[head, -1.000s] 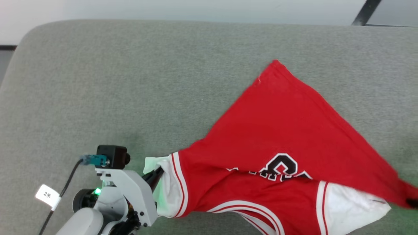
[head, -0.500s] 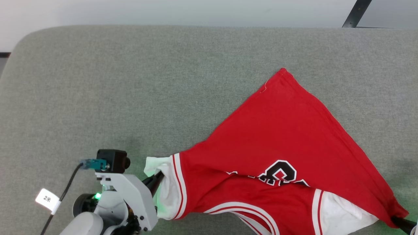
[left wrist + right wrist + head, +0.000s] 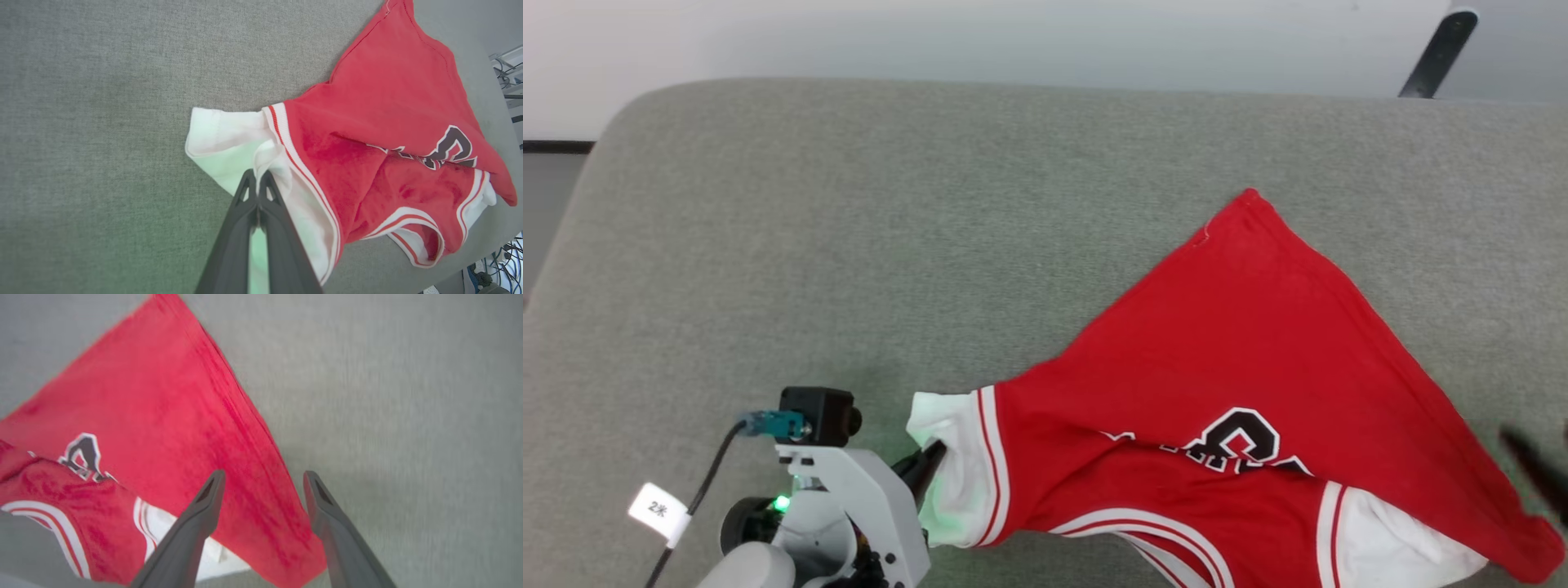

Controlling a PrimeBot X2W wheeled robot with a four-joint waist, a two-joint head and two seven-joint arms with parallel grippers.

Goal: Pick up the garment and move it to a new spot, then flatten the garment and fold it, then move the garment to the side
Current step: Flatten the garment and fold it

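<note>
Left fingers (image 3: 237, 228) tight on garment (image 3: 388, 81) sleeve; right fingers (image 3: 196, 531) apart.

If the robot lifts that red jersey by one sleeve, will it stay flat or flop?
Probably flops: the garment lies creased and bunched. Likely light: the left gripper pinches only a fold of white sleeve.

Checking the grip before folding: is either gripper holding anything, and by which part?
The left gripper pinches the red jersey-style shirt by one white short sleeve; the right gripper is open, holding nothing.
</note>
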